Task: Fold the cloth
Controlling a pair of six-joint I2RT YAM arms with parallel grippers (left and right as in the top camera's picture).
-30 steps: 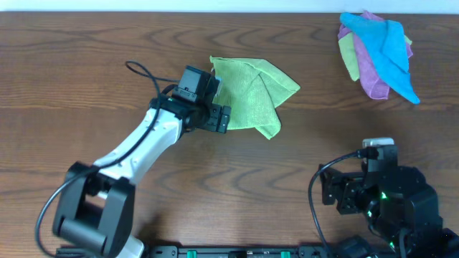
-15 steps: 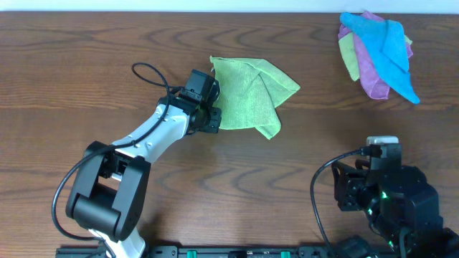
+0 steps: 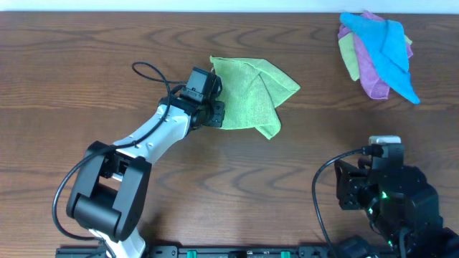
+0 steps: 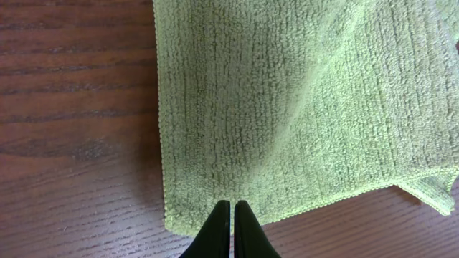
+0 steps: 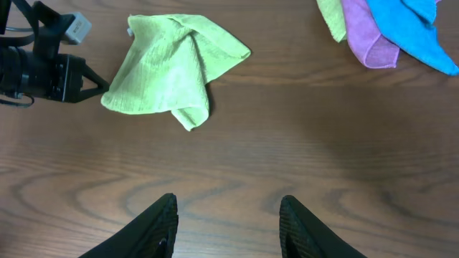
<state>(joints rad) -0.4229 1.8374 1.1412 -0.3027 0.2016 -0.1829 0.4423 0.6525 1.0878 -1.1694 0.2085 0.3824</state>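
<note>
Well, you have a dark wood-grain table [image 3: 301, 165], the cloth [image 3: 247, 100] — lime terry, rumpled — near its middle, left gripper [image 4: 231, 215] shut just over its hem, right gripper [image 5: 228, 215] spread over bare wood, blue and purple cloths [image 3: 380, 54] heaped far right.

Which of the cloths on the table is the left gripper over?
The lime-green cloth, lying alone mid-table: the left gripper is shut just over its edge. The blue cloth and purple cloth lie heaped at the far right, untouched.
</note>
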